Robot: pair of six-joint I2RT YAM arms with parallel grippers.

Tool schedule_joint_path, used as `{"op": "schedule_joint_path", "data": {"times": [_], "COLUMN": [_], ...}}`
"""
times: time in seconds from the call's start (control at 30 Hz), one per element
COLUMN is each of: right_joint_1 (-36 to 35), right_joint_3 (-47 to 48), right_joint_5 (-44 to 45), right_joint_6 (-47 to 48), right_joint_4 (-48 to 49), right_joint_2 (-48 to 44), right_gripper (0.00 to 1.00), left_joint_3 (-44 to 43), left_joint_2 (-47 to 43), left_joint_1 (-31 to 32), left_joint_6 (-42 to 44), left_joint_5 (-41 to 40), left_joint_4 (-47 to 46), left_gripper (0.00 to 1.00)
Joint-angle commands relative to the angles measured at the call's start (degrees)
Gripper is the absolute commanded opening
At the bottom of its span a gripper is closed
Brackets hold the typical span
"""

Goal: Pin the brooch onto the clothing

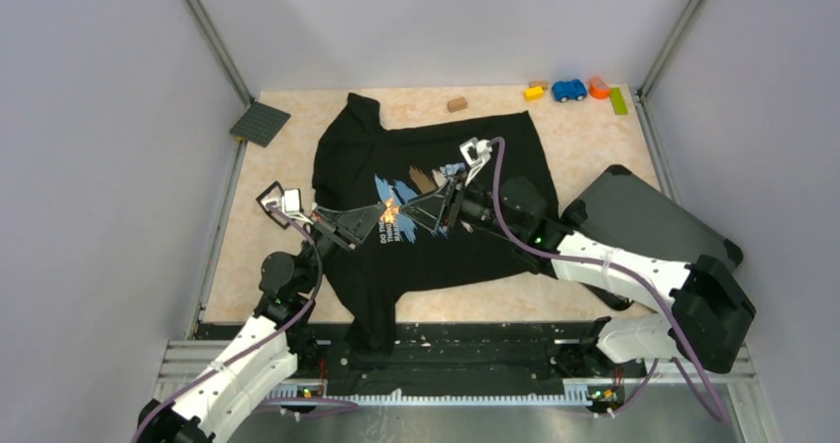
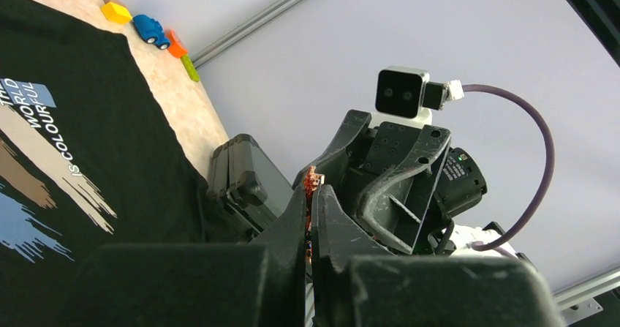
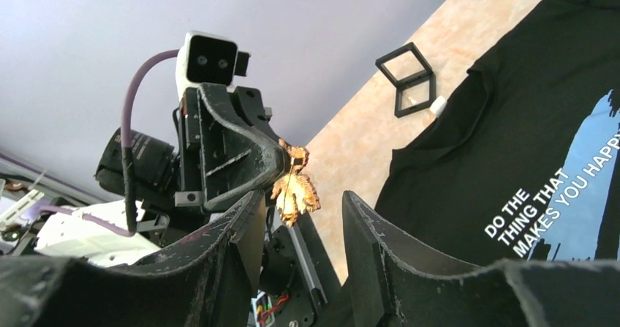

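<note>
The black T-shirt (image 1: 426, 195) lies flat on the table with its brush-stroke print and light text up. Both grippers meet above its chest print. My left gripper (image 1: 379, 215) is shut on the tiny orange-red leaf brooch (image 1: 390, 211), whose edge shows between the fingertips in the left wrist view (image 2: 313, 181). My right gripper (image 1: 408, 215) is open and faces the left one. In the right wrist view the brooch (image 3: 295, 190) hangs from the left fingertips just beyond my open right gripper (image 3: 300, 203). The shirt also shows in both wrist views (image 2: 88, 144) (image 3: 526, 144).
A dark grey hard case (image 1: 644, 220) lies at the right. A small black-framed clear box (image 1: 280, 201) lies left of the shirt. A dark grey plate (image 1: 260, 123) sits back left. A brown block (image 1: 457, 104), yellow block (image 1: 533, 92), blue toy car (image 1: 569, 89) and orange piece (image 1: 598, 88) line the back.
</note>
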State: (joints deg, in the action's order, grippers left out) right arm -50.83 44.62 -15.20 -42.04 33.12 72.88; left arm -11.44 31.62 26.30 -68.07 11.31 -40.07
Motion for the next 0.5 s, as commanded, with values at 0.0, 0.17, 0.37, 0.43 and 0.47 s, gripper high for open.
{"op": "schedule_joint_path", "data": {"times": [0.0, 0.17, 0.37, 0.43, 0.47], "right_joint_1": [0.38, 0.36, 0.33, 0.37, 0.33], "right_joint_3": [3.82, 5.07, 5.28, 5.75, 5.96], "right_joint_5": [0.67, -1.14, -1.41, -1.49, -1.73], "right_joint_6": [2.59, 3.31, 4.07, 4.31, 4.39], "right_joint_4": [-0.40, -0.18, 0.61, 0.49, 0.61], "right_joint_2": [1.24, 3.43, 4.38, 4.90, 5.16], "right_gripper": [0.44, 0.40, 0.34, 0.32, 0.32], "left_joint_3": [0.37, 0.17, 0.02, -0.02, -0.13], "left_joint_2": [-0.39, -0.27, -0.15, 0.00, 0.09], "left_joint_1": [0.12, 0.12, 0.12, 0.15, 0.15], "left_joint_6": [-0.58, -0.27, -0.17, -0.09, 0.00], "left_joint_5": [-0.26, -0.28, -0.07, -0.02, 0.11], "left_joint_4": [-4.66, -4.69, -4.40, -4.54, -4.54], "left_gripper": [0.00, 0.00, 0.00, 0.00, 0.00]}}
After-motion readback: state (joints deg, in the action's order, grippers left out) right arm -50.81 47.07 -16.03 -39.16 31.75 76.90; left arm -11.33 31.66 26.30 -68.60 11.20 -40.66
